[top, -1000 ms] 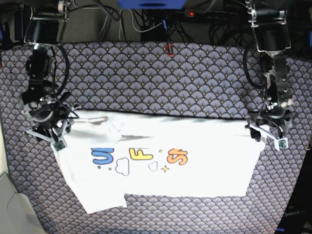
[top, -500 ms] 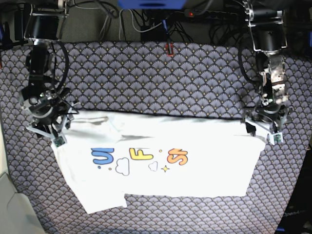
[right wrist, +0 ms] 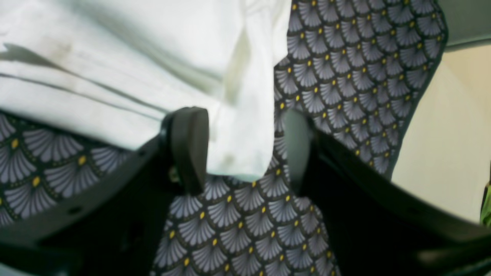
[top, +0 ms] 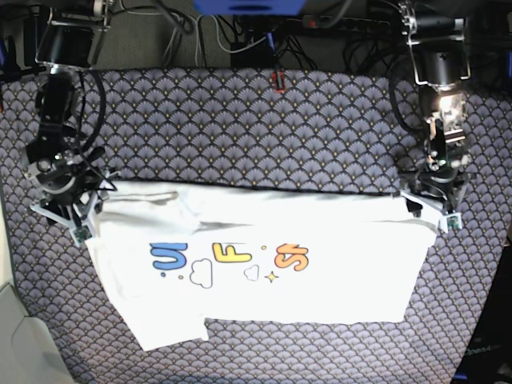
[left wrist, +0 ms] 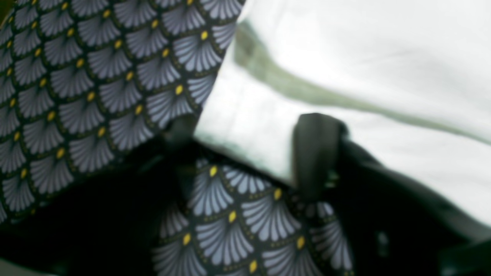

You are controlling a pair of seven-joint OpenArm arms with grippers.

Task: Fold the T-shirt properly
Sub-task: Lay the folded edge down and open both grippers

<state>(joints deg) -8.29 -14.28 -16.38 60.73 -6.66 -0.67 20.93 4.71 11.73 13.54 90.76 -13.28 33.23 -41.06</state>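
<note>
Both claws are at the shirt's far corners. We see the T-shirt (top: 264, 260) lying print-up on the tabletop (top: 240, 128), its long axis running side to side. The right claw (right wrist: 245, 149) stands open astride a corner, holding nothing; the left claw (left wrist: 245, 153), also open and empty, has cloth between its fingers. Each corner lies just ahead of its claw.

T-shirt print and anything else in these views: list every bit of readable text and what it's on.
"U" in blue, "F" in yellow, "S" in orange: only these three big letters show on the T-shirt, which lies partly folded; small clouds and a star sit below them.
Faint watermark-like text at the base view's bottom right corner: too small to read.
Wrist views: no text.
</note>
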